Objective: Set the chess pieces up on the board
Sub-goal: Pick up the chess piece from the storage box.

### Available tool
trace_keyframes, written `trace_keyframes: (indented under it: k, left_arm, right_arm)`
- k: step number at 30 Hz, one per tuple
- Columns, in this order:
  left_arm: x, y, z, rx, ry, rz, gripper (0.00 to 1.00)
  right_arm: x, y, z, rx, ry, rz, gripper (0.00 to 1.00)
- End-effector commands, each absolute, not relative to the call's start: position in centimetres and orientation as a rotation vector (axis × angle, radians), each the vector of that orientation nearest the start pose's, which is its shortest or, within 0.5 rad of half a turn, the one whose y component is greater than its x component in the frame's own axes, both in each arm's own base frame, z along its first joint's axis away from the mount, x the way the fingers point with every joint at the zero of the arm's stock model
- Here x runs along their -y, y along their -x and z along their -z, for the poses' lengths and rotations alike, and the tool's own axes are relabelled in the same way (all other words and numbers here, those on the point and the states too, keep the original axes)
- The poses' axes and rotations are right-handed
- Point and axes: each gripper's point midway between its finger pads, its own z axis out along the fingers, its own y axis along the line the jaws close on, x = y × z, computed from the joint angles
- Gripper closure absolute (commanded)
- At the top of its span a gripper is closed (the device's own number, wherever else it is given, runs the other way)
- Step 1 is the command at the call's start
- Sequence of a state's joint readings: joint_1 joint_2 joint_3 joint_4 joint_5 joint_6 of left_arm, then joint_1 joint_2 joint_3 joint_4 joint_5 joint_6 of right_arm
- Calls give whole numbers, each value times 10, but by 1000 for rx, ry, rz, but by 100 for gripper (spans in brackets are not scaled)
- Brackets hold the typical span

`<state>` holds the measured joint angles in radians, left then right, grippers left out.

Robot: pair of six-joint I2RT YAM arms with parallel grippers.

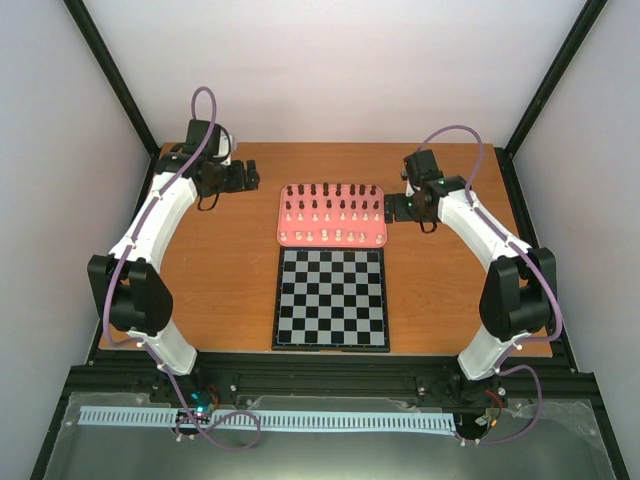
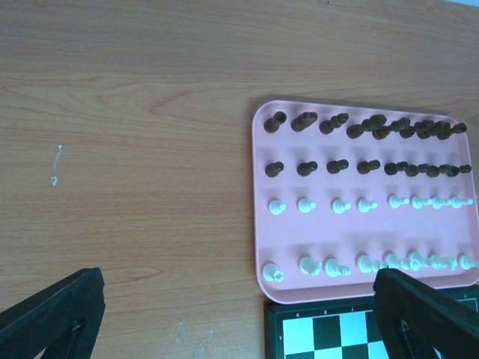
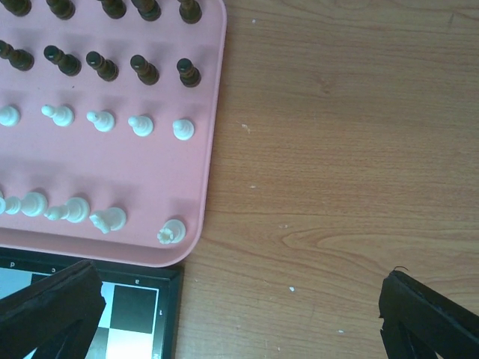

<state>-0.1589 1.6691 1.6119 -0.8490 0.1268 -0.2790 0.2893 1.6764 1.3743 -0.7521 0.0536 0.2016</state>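
— Brown wooden table (image 1: 220, 280), white walls on three sides, black frame posts at the corners. Spotted the chess pieces (image 1: 331, 212)?

— All on the pink tray (image 1: 332, 244), mid-table. Four rows across it: dark brown chess pieces (image 1: 330, 190) in the two far rows, cream-white chess pieces (image 1: 330, 236) in the two near rows. Standing, as far as can be told at that size.

— And the chessboard (image 1: 331, 298)?

— Lying flat on the near side of the tray, far border right against the tray's near rim. Touching or a hair apart, cannot tell which.

— Left arm's pose?

— Elbow raised, well left of the tray. Forearm curving away toward the far side, wrist turned inward. Left gripper (image 1: 245, 178) aimed at the tray's far-left corner, near it, not touching. Fingers (image 2: 52, 314) spread wide in the wrist view, bare wood and a corner of the chessboard between them. Gripping nothing.

— Right arm?

— Much the same shape, flipped: elbow high, well right of the tray, forearm angling inward. Right gripper (image 1: 392, 207) just beside the tray's right rim. Jaws spread as wide as they go, holding nothing. From that wrist: looking down on the tray's near-right corner, a corner of the chessboard below it, plain wood between the fingertips.
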Motion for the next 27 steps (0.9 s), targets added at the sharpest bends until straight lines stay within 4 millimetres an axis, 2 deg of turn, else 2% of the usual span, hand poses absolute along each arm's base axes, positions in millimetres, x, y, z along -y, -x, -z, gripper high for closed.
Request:
trace_keyframes:
  k: [1,4,9,13,15,19,27]
  left_arm:
    - [97,-433,-228,-2533,40,361,0]
    - [96,-430,-226,-2555,24,355,0]
    - [94,-422,-223,-2583,30,339,0]
    - [97,-418,-222,-2601,25,371,0]
    - [97,-417,-223,-2597,20,370,0]
    - [94,-417,-216,-2612,24,345,0]
    - [93,-423,-205,-2637,39,330,0]
  right_arm:
    - [-113,-402,-142,-2683,185,-24,0]
    - [-122,-396,-139,-2696,254,8,0]
    - [-147,-378,-121,-2750,294,-135,7]
    - [-162,-367,-100,-2817,317,-180,24]
    - [-167,-368,-92,-2836,323,-205,34]
    - [-170,-381,-85,-2865,309,-179,44]
    - [-180,-399,-71,-2914,294,-180,51]
